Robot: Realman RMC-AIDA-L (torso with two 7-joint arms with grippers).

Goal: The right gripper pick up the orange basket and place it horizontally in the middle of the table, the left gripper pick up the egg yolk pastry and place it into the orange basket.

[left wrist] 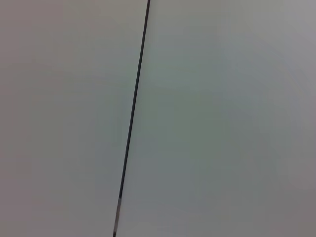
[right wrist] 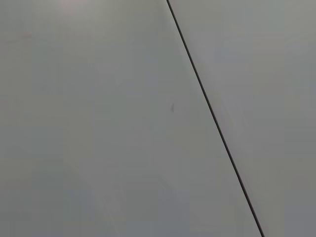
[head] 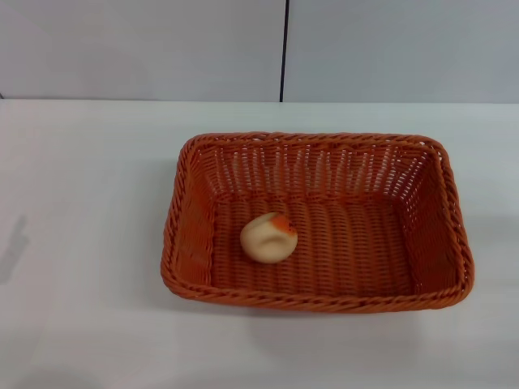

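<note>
The orange basket point(head: 316, 220) lies lengthwise across the middle of the white table point(head: 81, 203) in the head view. Inside it, on the woven floor toward its left half, rests the egg yolk pastry point(head: 268, 237), a pale round bun with an orange patch turned to the upper right. Neither the left gripper nor the right gripper shows in any view. Both wrist views hold only a plain grey wall with a thin dark seam point(left wrist: 132, 113) point(right wrist: 212, 113).
A grey wall with a vertical dark seam point(head: 284, 49) stands behind the table's far edge. Faint shadows fall on the tabletop at the left point(head: 15, 247).
</note>
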